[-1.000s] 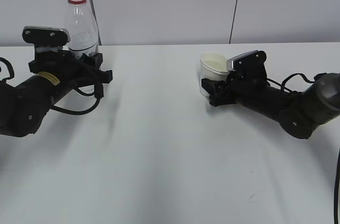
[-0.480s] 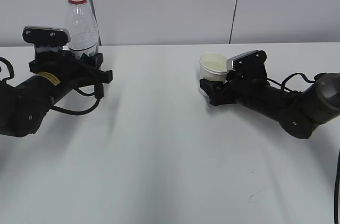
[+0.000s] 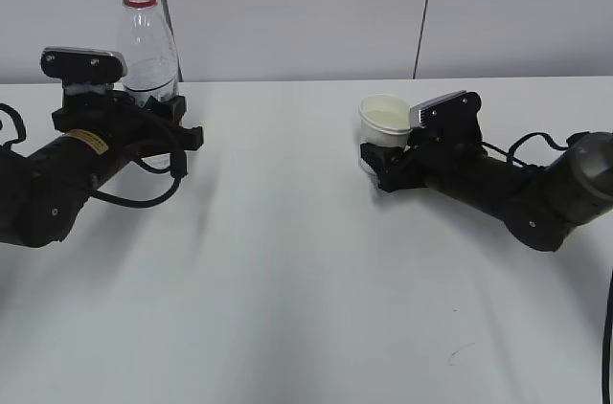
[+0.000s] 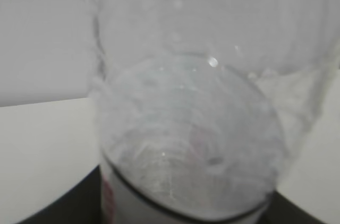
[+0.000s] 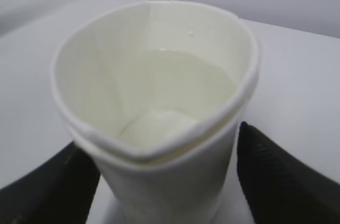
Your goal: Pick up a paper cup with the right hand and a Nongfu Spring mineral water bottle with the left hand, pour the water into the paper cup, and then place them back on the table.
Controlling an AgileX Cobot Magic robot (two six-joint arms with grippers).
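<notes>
The paper cup [image 3: 384,121] stands on the table [image 3: 287,260] at centre right, with water [image 5: 183,72] in it and its rim dented at the front [image 5: 154,149]. My right gripper [image 3: 379,159] straddles the cup's lower half, with a narrow gap showing at the right finger [image 5: 276,176], so it is open. The Nongfu Spring mineral water bottle [image 3: 146,40] stands upright at the far left with no cap. My left gripper [image 3: 175,120] is shut on its lower body. The bottle fills the left wrist view [image 4: 186,144], with black fingers [image 4: 79,205] at its sides.
A pale wall with two dark vertical seams [image 3: 426,11] runs behind the table's far edge. A black cable [image 3: 144,195] loops beside the left arm, and another cable [image 3: 522,144] trails behind the right arm. White tabletop lies between the two arms.
The cup looks much the same as before, but the right jaws have eased off it. The left arm and bottle have not moved.
</notes>
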